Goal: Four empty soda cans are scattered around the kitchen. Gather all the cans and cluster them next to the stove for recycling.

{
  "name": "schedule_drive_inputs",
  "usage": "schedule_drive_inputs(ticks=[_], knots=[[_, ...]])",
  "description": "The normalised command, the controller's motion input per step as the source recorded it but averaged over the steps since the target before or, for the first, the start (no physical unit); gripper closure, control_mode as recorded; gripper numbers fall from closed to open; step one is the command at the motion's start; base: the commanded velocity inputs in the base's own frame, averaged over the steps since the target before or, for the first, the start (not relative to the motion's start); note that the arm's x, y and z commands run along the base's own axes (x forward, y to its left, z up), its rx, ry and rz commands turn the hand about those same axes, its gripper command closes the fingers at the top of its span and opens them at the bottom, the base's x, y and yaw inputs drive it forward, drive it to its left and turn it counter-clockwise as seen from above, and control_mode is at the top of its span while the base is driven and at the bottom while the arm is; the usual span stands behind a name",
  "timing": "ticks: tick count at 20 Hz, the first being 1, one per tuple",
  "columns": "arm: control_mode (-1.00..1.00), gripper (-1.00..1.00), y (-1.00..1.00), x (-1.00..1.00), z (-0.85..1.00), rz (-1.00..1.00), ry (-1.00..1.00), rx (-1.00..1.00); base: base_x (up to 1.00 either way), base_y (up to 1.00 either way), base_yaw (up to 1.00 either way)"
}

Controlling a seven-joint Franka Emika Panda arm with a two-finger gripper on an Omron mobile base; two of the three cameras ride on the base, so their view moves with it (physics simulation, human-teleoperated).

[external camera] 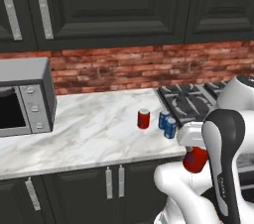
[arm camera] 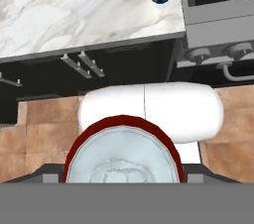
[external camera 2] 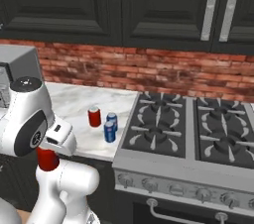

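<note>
My gripper [external camera: 193, 149] is shut on a red soda can [external camera: 197, 162], held upright off the counter's front edge, just left of the stove [external camera: 191, 100]. In the hand view that can's silver top [arm camera: 121, 158] sits between my fingers. Three more soda cans stand on the marble counter beside the stove's left edge: a red one [external camera: 143, 118] and two blue ones [external camera: 164, 118] [external camera: 170, 128]. The right base view shows the held can [external camera 2: 47, 159], the red can [external camera 2: 94, 116], the blue pair [external camera 2: 112, 120] [external camera 2: 109, 132] and the stove [external camera 2: 198, 134].
A grey microwave [external camera: 25, 99] stands at the counter's left end. Dark upper cabinets [external camera: 124, 5] hang over a red brick wall. Base cabinet doors [arm camera: 84, 64] and the stove's knobs [arm camera: 218, 54] lie below the counter edge, above a brown tiled floor.
</note>
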Motion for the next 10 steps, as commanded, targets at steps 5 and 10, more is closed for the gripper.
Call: schedule_drive_inputs(ticks=[5, 10], knots=[[1.0, 1.0, 0.0, 0.0, 0.0, 0.0, 0.0, 0.0, 0.68, 0.0, 0.0], [1.0, 1.0, 0.0, 0.0, 0.0, 0.0, 0.0, 0.0, 0.37, 0.0, 0.0]])
